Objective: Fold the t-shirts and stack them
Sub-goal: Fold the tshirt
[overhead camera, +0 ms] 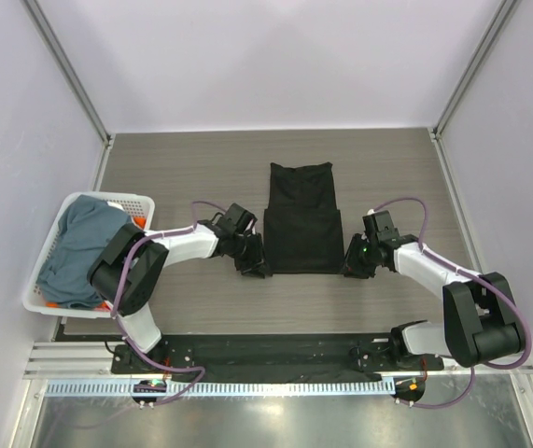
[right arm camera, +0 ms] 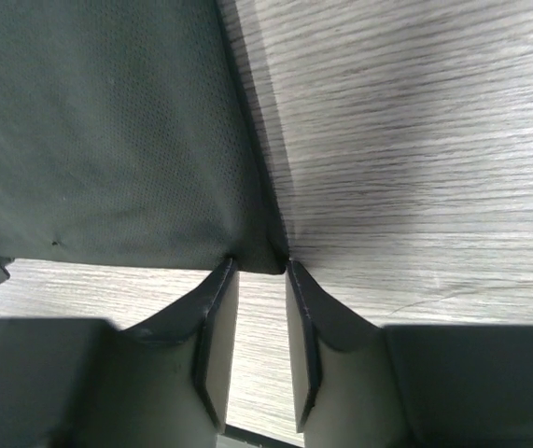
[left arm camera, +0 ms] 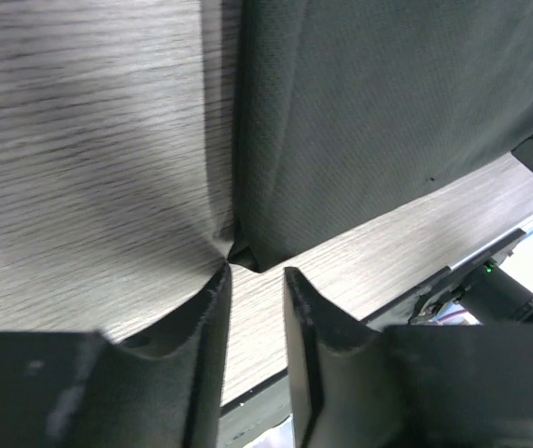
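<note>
The blue-grey t-shirt (overhead camera: 79, 247) lies bunched in the white basket (overhead camera: 61, 217), well off to the outer side of the left gripper (overhead camera: 254, 264). A bit of orange t-shirt (overhead camera: 139, 221) shows at the basket rim on the side nearer that gripper. The left gripper sits low over the wooden table (overhead camera: 173, 168), its jaws a narrow slot apart, with bare wood showing through the gap and nothing between the pads. In its wrist view the near left corner of the black t-shirt (overhead camera: 301, 219) sits just ahead of the fingertips (left arm camera: 217, 280), and the cloth spreads away ahead and toward the inner side.

The black t-shirt lies flat between the two grippers. It is folded into a narrow rectangle running away from them, with a fold line across its middle and its near edge about level with both.

The right gripper (overhead camera: 351, 267) stands at the shirt's near right corner, also low over the table. Its jaws are likewise a narrow gap apart, with wood visible between them. That corner meets the tips of its fingers (right arm camera: 217, 299), and no cloth shows down between the pads.
</note>
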Available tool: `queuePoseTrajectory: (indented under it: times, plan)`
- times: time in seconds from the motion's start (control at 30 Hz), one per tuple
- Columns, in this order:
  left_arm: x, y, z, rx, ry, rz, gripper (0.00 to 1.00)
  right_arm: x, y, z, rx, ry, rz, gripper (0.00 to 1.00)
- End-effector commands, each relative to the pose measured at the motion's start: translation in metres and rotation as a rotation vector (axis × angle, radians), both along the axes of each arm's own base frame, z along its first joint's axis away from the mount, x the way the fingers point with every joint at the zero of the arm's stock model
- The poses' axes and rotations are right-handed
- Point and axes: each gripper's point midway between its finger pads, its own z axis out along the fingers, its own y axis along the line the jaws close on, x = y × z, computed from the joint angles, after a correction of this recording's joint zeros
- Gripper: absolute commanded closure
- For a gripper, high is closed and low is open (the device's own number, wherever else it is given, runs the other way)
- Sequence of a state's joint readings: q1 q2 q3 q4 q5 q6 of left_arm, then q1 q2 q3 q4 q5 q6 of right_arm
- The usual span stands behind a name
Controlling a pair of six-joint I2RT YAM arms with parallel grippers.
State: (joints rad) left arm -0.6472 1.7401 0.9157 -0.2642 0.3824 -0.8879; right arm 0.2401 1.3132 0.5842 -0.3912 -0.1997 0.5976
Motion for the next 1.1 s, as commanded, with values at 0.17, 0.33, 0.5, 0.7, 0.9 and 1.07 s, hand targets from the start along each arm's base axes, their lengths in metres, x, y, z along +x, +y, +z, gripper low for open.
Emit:
queuePoseTrajectory:
  times: [0.17,0.33,0.5,0.7,0.9,1.07]
  plan:
    - [0.005,0.011,-0.007,0.079,-0.022,0.049,0.7,-0.003,-0.012,-0.01,-0.06,-0.01,-0.031,0.71]
    - [0.011,0.016,-0.009,0.115,-0.036,0.075,0.66,-0.005,-0.013,-0.011,-0.06,-0.008,-0.032,0.68]
    - [0.016,0.017,-0.012,0.133,-0.044,0.088,0.67,-0.005,-0.013,-0.011,-0.06,-0.013,-0.03,0.67]
    - [0.02,0.017,-0.013,0.148,-0.047,0.094,0.75,-0.006,-0.014,-0.013,-0.067,-0.006,-0.04,0.66]
    - [0.021,0.018,-0.007,0.144,-0.066,0.102,1.0,-0.005,-0.015,-0.01,-0.071,-0.02,-0.041,0.99]
    - [0.014,0.021,0.015,0.132,-0.121,0.126,1.0,-0.007,-0.017,0.006,-0.067,-0.038,-0.063,0.99]
